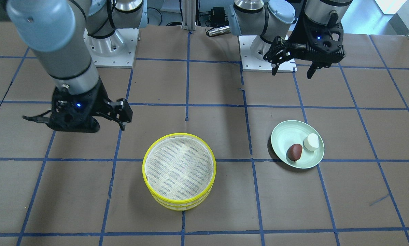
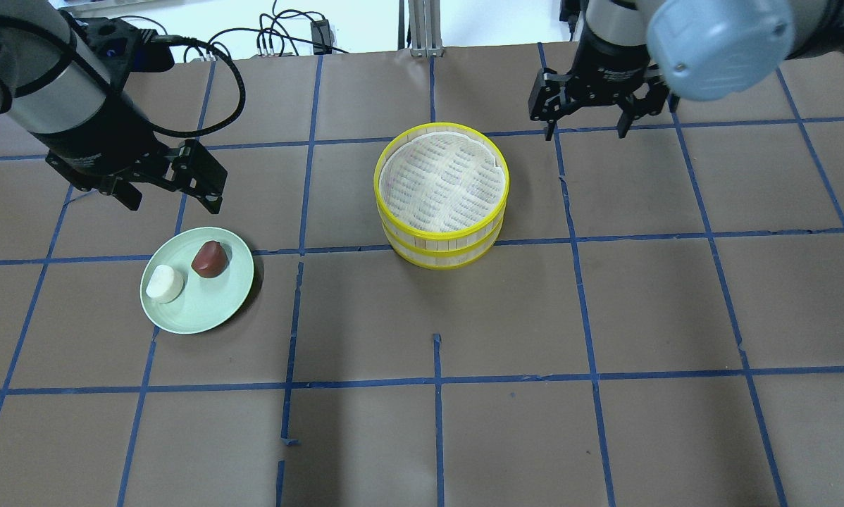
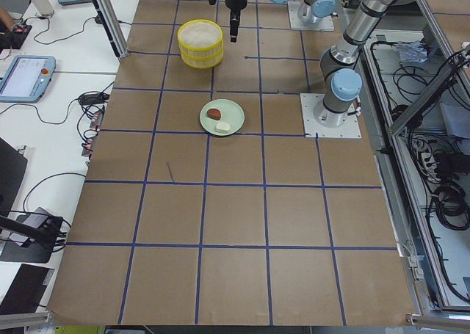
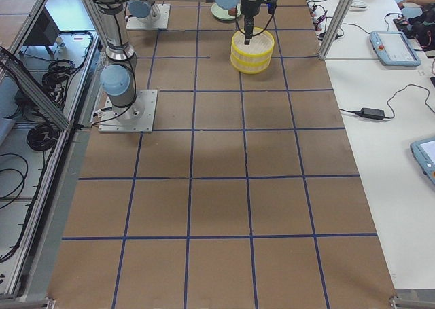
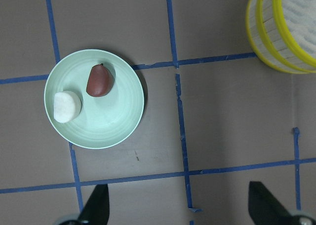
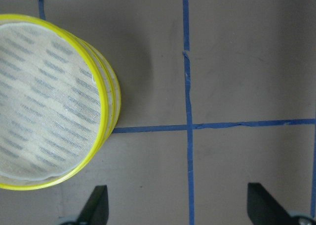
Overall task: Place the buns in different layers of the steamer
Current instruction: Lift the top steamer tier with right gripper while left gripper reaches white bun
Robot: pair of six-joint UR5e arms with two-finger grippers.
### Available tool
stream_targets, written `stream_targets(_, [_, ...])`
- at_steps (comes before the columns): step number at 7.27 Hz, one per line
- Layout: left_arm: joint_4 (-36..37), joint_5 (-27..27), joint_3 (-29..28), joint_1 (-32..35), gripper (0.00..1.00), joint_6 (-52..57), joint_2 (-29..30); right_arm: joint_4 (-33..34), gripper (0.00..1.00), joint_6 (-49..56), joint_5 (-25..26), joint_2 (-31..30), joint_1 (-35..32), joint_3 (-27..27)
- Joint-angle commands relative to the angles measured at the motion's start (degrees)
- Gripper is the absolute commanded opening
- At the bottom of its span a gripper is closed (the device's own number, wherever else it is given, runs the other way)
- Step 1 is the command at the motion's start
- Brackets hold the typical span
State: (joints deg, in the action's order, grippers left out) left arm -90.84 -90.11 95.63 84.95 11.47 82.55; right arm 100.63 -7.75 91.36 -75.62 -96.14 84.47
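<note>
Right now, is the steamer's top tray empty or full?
Empty. Nothing lies in the top tray; the white bun and brown bun sit on the green plate.

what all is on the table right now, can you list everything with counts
brown paper-covered table with blue tape grid: 1, brown, under everything
pale green round plate: 1, pale green, on the table's robot-left side
smooth white rounded bun: 1, white, on the plate
glossy reddish-brown oval bun: 1, dark reddish-brown, on the plate beside the white one
round yellow-rimmed steamer trays with pale mesh liners: 2, yellow and cream, stacked mid-table, top one empty
left tool: 1, black, open, in the air near the plate
right tool: 1, black, open, in the air near the trays
</note>
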Motion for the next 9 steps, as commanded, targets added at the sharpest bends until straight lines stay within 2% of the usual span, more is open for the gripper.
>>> stream_targets(1, [-1.1, 0.0, 0.8, -7.8, 1.00, 7.8, 0.2, 10.3, 0.98, -4.5, -0.5, 9.1, -2.8, 0.3])
stream_targets(3, [-0.9, 0.4, 6.4, -15.6, 1.00, 16.7, 1.0, 15.1, 0.95, -5.3, -0.7, 13.4, -3.3, 1.3])
stream_targets(4, [0.7, 0.5, 9.1, -18.6, 1.00, 20.1, 2.6, 15.5, 0.85, -5.4, -0.8, 13.8, -3.3, 1.7])
stream_targets(6, [12.2, 0.2, 12.5, -19.4, 1.00, 20.4, 9.8, 15.5, 0.39, -5.4, -1.0, 13.7, -3.4, 3.8])
stream_targets(7, [15.7, 0.2, 14.0, -19.4, 0.98, 20.1, 12.3, 14.5, 0.08, -5.4, -0.9, 13.5, -3.4, 4.4])
stream_targets(9, [21.6, -1.5, 16.3, -19.5, 0.98, 19.6, 16.8, 14.7, 0.06, -4.5, -0.7, 13.2, -3.3, 4.4])
